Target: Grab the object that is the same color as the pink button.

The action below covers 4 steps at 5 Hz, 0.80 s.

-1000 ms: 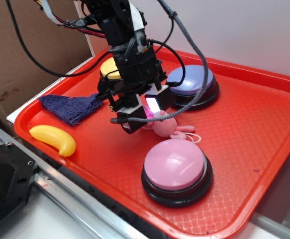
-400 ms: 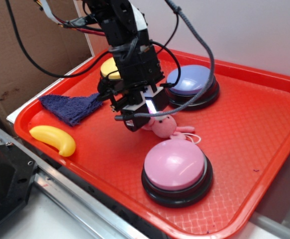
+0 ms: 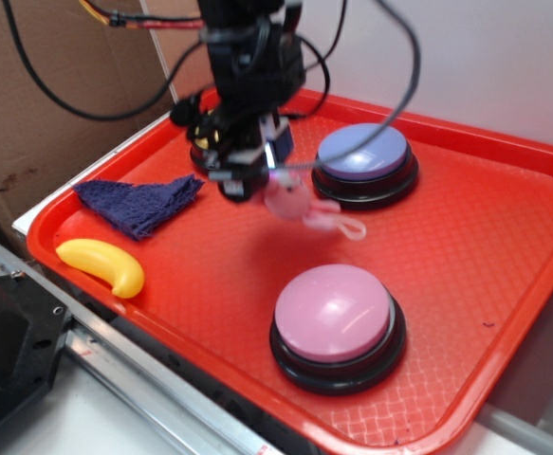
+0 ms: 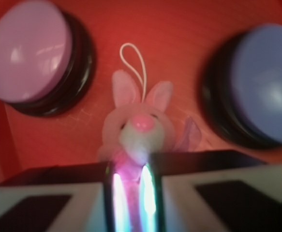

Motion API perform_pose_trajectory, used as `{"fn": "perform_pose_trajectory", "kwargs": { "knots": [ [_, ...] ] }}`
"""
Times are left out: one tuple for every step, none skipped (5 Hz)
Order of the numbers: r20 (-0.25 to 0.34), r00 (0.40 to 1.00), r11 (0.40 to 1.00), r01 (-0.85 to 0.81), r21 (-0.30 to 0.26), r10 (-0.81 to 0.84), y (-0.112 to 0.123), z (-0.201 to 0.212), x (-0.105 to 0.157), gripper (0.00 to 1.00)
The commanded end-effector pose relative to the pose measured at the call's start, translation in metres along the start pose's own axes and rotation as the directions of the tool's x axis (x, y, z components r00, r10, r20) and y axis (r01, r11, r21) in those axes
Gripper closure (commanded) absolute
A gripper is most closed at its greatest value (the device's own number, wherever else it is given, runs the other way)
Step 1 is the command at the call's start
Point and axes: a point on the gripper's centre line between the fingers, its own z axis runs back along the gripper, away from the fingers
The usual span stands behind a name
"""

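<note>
The pink plush bunny (image 3: 288,201) is hanging in the gripper (image 3: 257,180), clear of the red tray (image 3: 504,237), over the tray's middle toward its far edge. The fingers are clamping the toy's lower body; in the wrist view the two pads (image 4: 116,203) are sitting nearly together with the bunny (image 4: 140,130) squeezed between them, its face, ears and white loop string (image 4: 133,60) sticking out beyond the tips. In the exterior view the toy is blurred, its ears and string trailing to the right.

Going from the near edge, the pink button (image 3: 333,322) is sitting closest, right of the tray's centre, on its black base. The yellow banana (image 3: 103,265) is lying at the near left corner, by the rim. Just beyond it the dark blue cloth (image 3: 138,204) is lying crumpled along the left edge. Farther back, the lavender-blue button (image 3: 363,161) is standing near the far edge, just right of the hanging bunny. A yellow button (image 3: 200,142) is peeking out behind the gripper, at the far left corner, mostly hidden.
</note>
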Motion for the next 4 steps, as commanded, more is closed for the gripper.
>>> {"fn": "perform_pose_trajectory", "kwargs": {
  "knots": [
    [-0.058,0.885,0.886,-0.463,0.000,0.463,-0.008,0.099,-0.003,1.00],
    [-0.040,0.744,0.744,-0.668,-0.010,0.667,-0.005,0.124,-0.019,1.00],
    [-0.001,0.594,0.594,-0.804,0.007,0.804,-0.005,0.141,-0.030,1.00],
    [-0.037,0.584,0.585,-0.811,0.030,0.811,-0.003,0.135,-0.026,1.00]
  ]
}}
